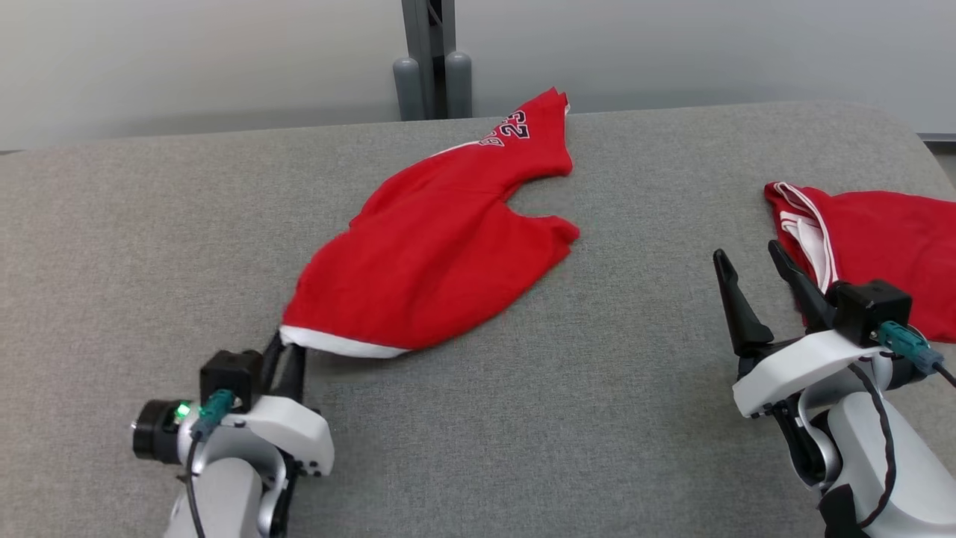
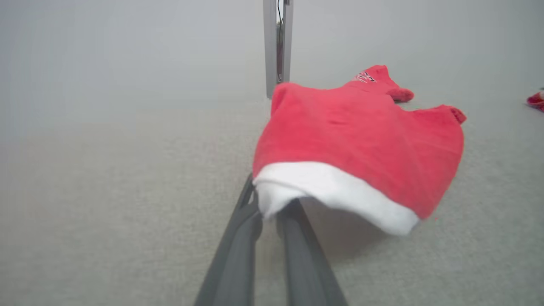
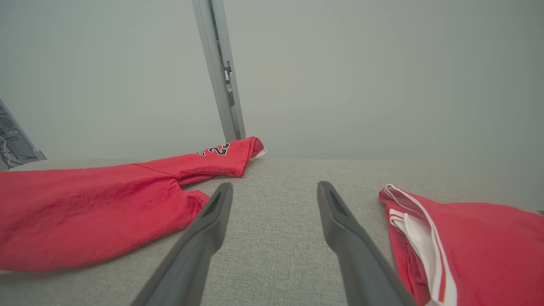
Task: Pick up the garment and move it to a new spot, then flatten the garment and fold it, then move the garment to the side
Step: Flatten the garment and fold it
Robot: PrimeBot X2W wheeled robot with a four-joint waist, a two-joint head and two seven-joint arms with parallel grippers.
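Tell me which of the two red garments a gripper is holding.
The central garment printed 23: the left gripper is shut on its white hem. The striped garment at the right lies free beside the open right gripper.

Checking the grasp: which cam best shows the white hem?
Left wrist view: the left tool pinches the white hem up close. Head view shows it small, from above. Right wrist view catches red cloth of the garment.
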